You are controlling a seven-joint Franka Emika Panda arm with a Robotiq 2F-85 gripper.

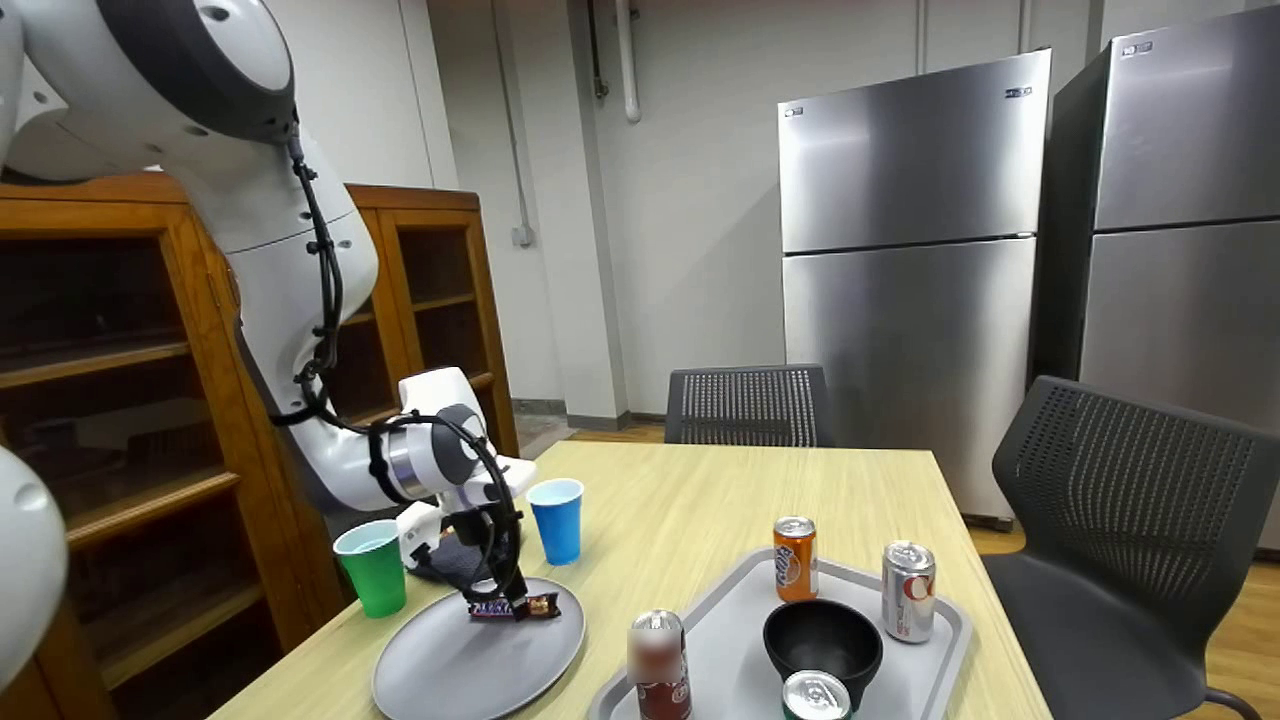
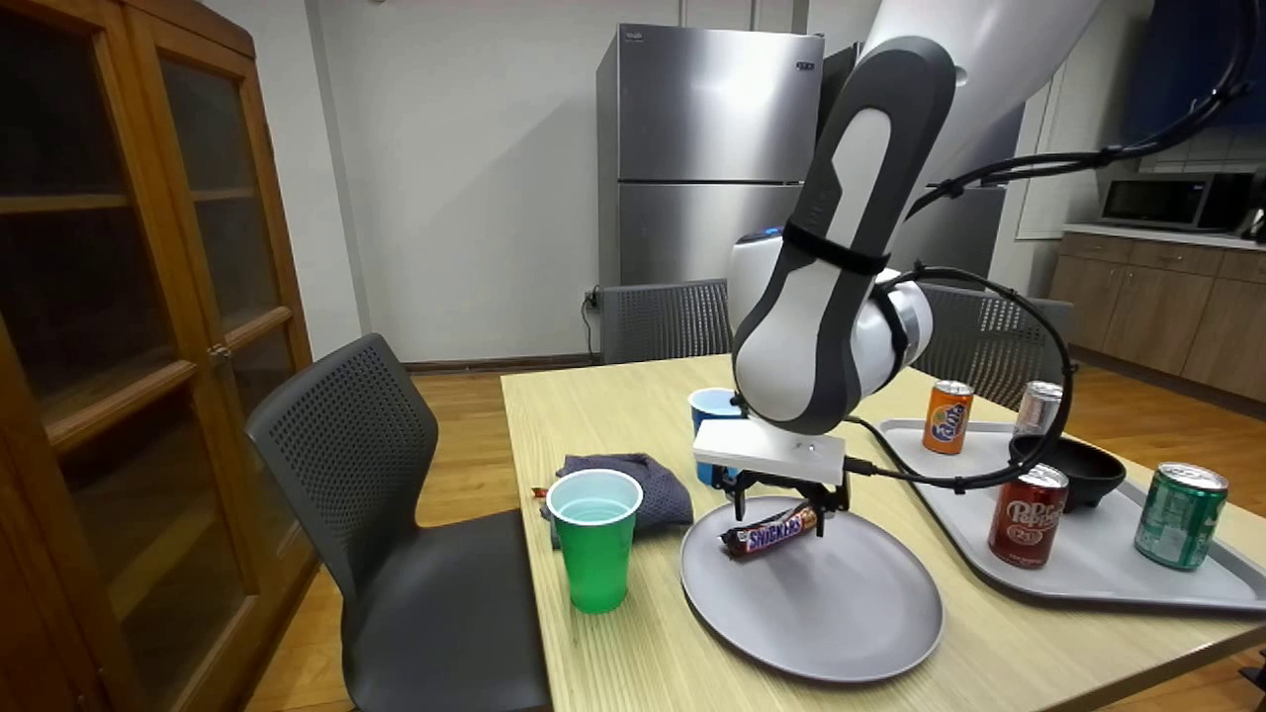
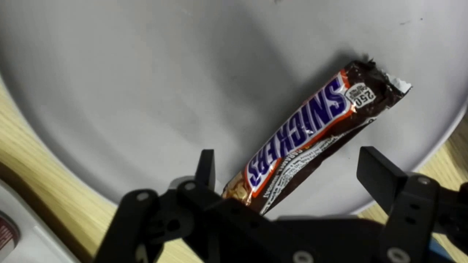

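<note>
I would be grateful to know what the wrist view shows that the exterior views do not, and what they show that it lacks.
Only the wrist view shows a readable 250 badge on the Snickers bar and dark specks on the gray plate.

Only the exterior views show the green cup, orange Fanta can, black bowl and wooden cabinet.

Shared: the bar on its plate, the open gripper, the pale table, and the tray, of which the wrist view catches only part.
</note>
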